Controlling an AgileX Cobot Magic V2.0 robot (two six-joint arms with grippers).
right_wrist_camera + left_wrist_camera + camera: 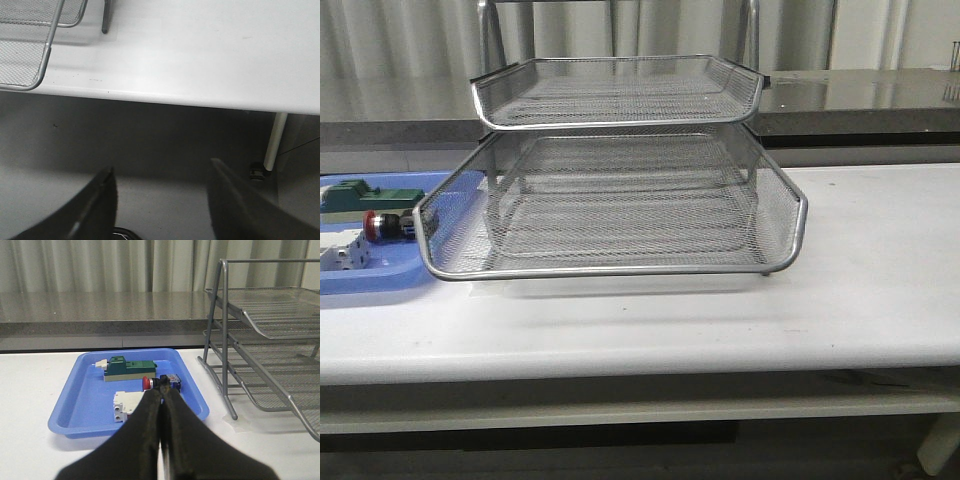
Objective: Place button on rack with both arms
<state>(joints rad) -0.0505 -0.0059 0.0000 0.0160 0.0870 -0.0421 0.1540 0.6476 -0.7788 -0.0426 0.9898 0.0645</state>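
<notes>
button (159, 382) lying in blue tray (85, 400) left of rack (620, 200), probably untouched; left gripper (161, 396) pressed together near it, right gripper (160, 175) spread off table edge (200, 97)

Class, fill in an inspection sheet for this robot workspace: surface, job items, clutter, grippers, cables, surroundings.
Surface: white table, bare at the robot's right.
Job's things: red-capped push-button switch lying in the flat blue plastic tray; silver wire-mesh tiered rack beside the tray, its visible tiers holding nothing.
Clutter: green block part and white block, both in the tray.
Grippers: left gripper shut, holding nothing; right gripper open, off the table edge.
Cables: nothing seen.
Surroundings: grey counter, curtain behind.
</notes>
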